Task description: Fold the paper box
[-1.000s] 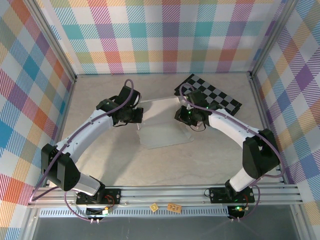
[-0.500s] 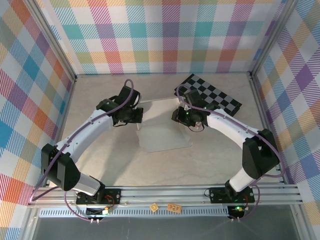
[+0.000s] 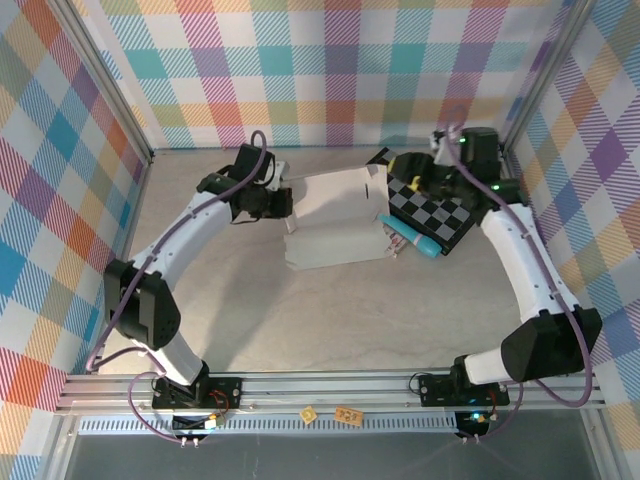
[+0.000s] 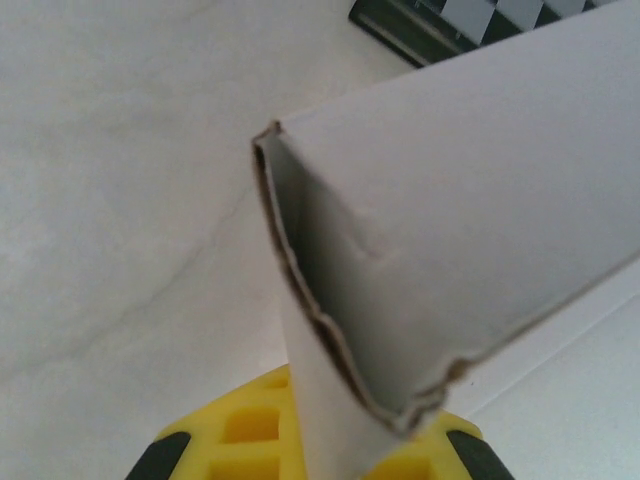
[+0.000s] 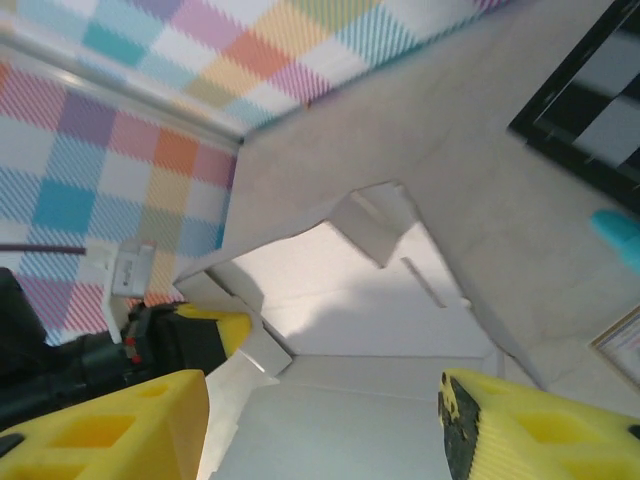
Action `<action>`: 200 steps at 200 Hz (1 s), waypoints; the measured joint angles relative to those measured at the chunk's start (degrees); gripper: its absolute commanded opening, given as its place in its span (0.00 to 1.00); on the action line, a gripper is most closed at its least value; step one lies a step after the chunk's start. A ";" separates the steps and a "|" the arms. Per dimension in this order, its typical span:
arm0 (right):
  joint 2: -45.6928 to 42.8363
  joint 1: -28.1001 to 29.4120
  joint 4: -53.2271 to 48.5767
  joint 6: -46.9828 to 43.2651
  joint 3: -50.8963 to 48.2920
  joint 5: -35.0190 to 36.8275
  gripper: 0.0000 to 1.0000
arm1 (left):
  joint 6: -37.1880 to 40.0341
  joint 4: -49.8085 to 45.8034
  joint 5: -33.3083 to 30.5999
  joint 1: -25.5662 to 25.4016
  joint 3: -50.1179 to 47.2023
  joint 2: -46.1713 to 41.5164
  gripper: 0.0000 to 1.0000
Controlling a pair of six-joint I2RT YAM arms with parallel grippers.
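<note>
Pastel plaid walls (image 3: 330, 70) enclose a pale marbled tabletop (image 3: 330, 320) (aluminium rail (image 3: 330, 388) along the near edge).

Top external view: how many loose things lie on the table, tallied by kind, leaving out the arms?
paper box: 1
checkered board: 1
teal tube-like thing: 1
small printed packet: 1 (too small to read)
Total: 4
</note>
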 measured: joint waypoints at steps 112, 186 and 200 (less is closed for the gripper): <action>15.56 -9.55 8.72 3.30 -2.62 -13.14 0.40 | 5.62 4.87 19.67 7.26 14.16 18.01 0.00; 19.67 -9.55 12.96 -2.01 2.21 -25.66 0.38 | 5.11 6.93 29.55 7.26 14.08 18.62 0.00; 19.65 -9.55 13.77 -2.84 3.23 -27.17 0.38 | 4.79 7.39 30.38 7.26 13.97 18.64 0.00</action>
